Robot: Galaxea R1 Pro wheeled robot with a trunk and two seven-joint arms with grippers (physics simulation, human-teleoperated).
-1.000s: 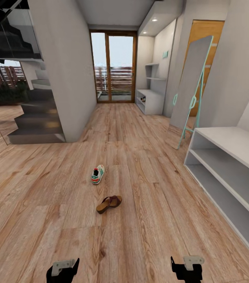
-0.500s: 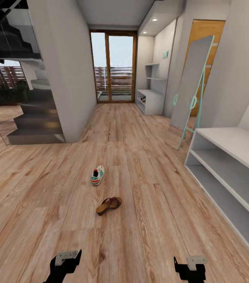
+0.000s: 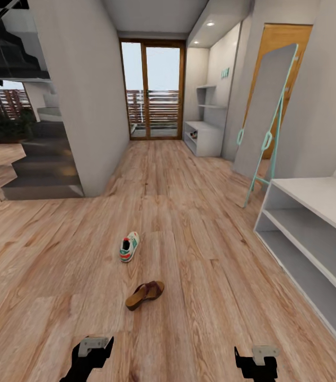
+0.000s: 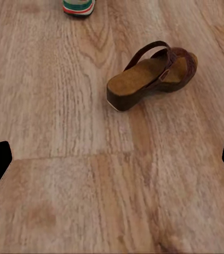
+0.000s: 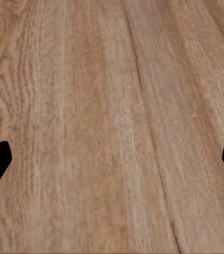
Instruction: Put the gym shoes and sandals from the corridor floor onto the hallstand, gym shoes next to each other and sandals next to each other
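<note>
One gym shoe [image 3: 129, 247], white with green stripes and a red-orange heel, lies on the corridor floor [image 3: 189, 223] ahead of me. A dark-brown sandal [image 3: 144, 295] with a tan insole rests nearer, just ahead of my left gripper [image 3: 89, 356]. The left wrist view has the sandal [image 4: 154, 74] ahead of the left gripper [image 4: 112, 164], which is open and empty, and the gym shoe [image 4: 79, 6] beyond it. My right gripper [image 3: 255, 363] is open over bare planks [image 5: 112, 106]. The hallstand [image 3: 202, 137], with floating shelves above, stands far down the corridor on the right.
A smaller white two-tier bench [image 3: 316, 223] stands close on my right. A tall mirror on a teal frame [image 3: 266, 116] leans against the right wall beyond it. A dark staircase [image 3: 41, 170] and a wall corner [image 3: 91, 106] are on the left; glass doors [image 3: 152, 90] close the corridor's end.
The whole view has shifted: shoe and sandal now sit lower and nearer, and the bench has slid right. The left gripper shows slightly more than a second ago.
</note>
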